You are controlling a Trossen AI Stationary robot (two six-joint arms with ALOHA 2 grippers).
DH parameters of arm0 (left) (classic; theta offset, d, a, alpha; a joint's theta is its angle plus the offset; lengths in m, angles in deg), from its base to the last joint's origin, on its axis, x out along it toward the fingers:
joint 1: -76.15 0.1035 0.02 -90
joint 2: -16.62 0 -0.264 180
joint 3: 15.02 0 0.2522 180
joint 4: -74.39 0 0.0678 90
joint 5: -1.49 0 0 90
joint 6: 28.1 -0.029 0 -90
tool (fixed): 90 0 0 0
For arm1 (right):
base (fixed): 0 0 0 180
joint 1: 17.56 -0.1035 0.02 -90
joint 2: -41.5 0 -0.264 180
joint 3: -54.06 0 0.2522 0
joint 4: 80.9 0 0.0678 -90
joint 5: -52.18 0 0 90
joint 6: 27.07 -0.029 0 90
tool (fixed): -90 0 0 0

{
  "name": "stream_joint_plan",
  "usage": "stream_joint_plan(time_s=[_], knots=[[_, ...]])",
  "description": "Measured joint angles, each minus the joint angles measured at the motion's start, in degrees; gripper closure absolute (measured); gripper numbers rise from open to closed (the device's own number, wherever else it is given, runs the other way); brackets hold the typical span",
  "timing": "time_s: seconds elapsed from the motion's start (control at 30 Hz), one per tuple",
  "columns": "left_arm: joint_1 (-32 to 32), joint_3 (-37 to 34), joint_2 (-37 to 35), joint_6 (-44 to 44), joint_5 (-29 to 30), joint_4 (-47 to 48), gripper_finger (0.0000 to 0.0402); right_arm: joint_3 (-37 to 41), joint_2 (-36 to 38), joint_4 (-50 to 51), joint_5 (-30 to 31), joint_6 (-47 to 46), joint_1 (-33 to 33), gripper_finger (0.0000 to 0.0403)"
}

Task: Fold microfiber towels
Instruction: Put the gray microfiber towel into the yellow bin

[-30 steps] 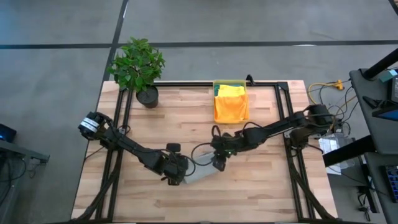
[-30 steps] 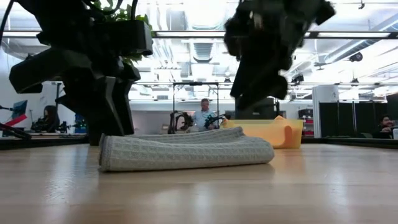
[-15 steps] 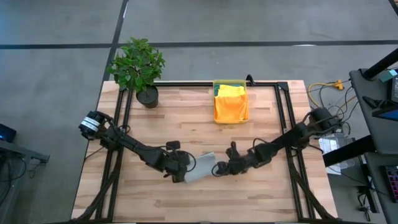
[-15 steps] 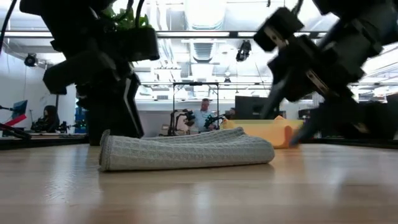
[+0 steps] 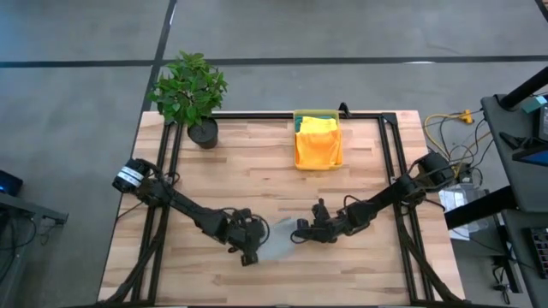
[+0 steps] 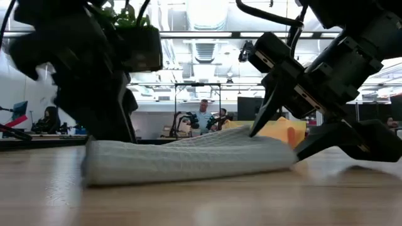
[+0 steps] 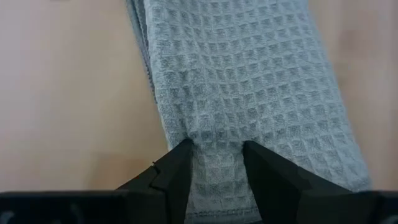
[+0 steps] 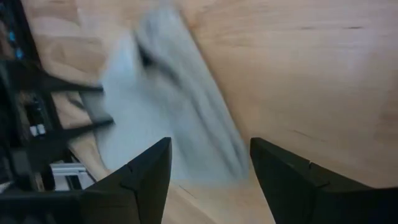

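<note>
Wooden table (image 5: 257, 184), open office behind. Light grey towel (image 5: 276, 242) folded, near front edge. Left gripper (image 7: 214, 163) part open over its edge; right gripper (image 5: 301, 234) spread wide at opposite end, empty. Mid-fold, probably; next likely needs a grip there.

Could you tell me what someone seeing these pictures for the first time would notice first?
The eye goes to the light grey towel lying folded near the table's front edge, with a dark arm at each end. The left pincer is part open over its edge, while the right pincer stands open at the other end. Next come the yellow bin holding bright cloths at the table's back edge and the potted plant at the back left corner.
</note>
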Motion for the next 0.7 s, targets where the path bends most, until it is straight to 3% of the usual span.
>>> stream_joint_plan(time_s=[0.23,0.7], knots=[[-2.27,1.95,2.34,3.71,-1.96,-4.77,0.0265,0.02,-1.21,-3.83,2.48,0.94,0.11,0.0179],[-2.37,1.91,2.47,7.72,-0.55,-4.57,0.0265,-0.20,-1.67,-1.31,-0.71,7.73,0.14,0.0179]])
